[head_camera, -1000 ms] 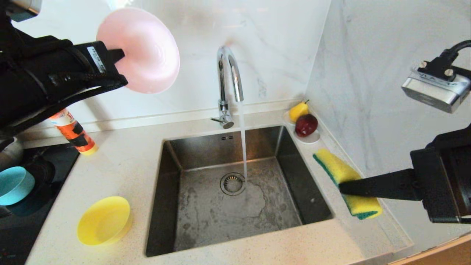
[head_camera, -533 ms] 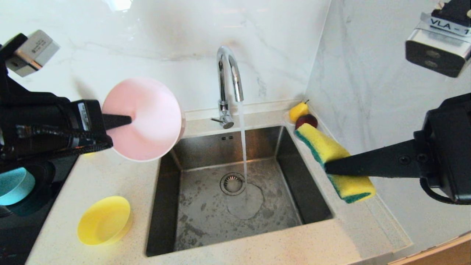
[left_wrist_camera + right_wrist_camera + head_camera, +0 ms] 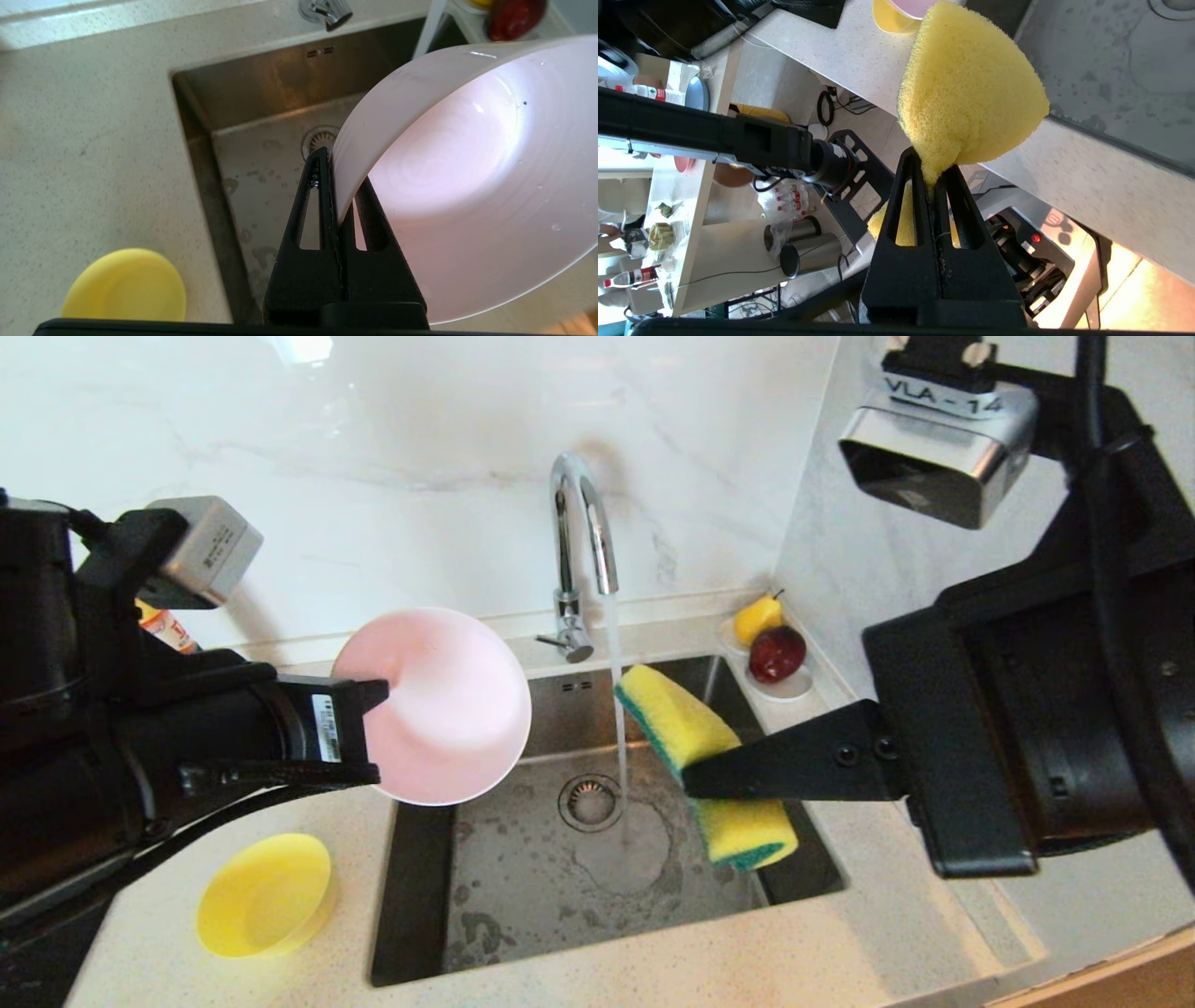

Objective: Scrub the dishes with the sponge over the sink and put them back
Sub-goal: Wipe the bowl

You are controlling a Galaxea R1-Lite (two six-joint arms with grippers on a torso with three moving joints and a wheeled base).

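Note:
My left gripper [image 3: 375,695] is shut on the rim of the pink bowl [image 3: 448,709], which hangs tilted on its side over the left edge of the sink [image 3: 523,887]. The left wrist view shows that bowl [image 3: 467,177] pinched between the left gripper [image 3: 334,186] fingers. Above the sink's right half, my right gripper [image 3: 693,782] is shut on the yellow and green sponge [image 3: 686,723], whose upper end sits beside the running water. In the right wrist view the sponge [image 3: 971,84] bulges out of the right gripper [image 3: 931,170]. A yellow bowl [image 3: 266,894] rests on the counter left of the sink.
The chrome tap [image 3: 579,523] runs a thin stream onto the basin near the drain [image 3: 590,800]. A white saucer [image 3: 794,687] with a pear and a red apple stands at the back right corner. An orange bottle [image 3: 170,629] shows behind my left arm.
The left gripper has brought the pink bowl down and right to the sink's left edge. The right gripper has carried the sponge left, from the counter's side to over the sink.

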